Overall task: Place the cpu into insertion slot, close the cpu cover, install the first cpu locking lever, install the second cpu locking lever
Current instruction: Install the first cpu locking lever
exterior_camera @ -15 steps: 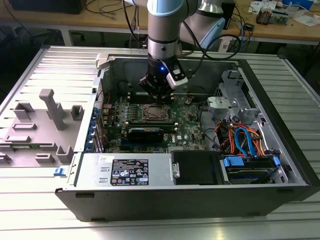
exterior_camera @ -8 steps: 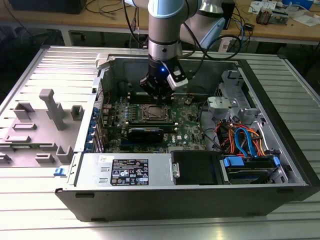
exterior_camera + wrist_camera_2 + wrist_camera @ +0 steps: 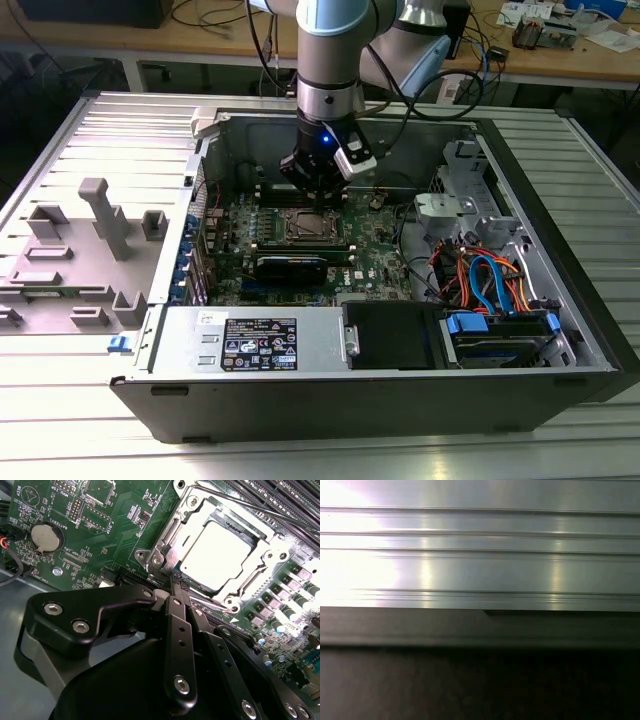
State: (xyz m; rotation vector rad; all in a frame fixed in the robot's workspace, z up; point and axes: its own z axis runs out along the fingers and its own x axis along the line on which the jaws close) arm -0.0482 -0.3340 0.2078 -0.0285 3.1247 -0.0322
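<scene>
CPU (image 3: 217, 547) looks seated under the closed cpu cover (image 3: 172, 537), so the pressed-together claw (image 3: 176, 582) probably needs a careful push on a locking lever (image 3: 235, 502).

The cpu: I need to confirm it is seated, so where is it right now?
In the second wrist view the cpu lies flat in the insertion slot, framed by the cpu cover, just beyond the hand on the green motherboard.

Ribbed metal table (image 3: 60, 440) under computer case (image 3: 400, 400)
</scene>
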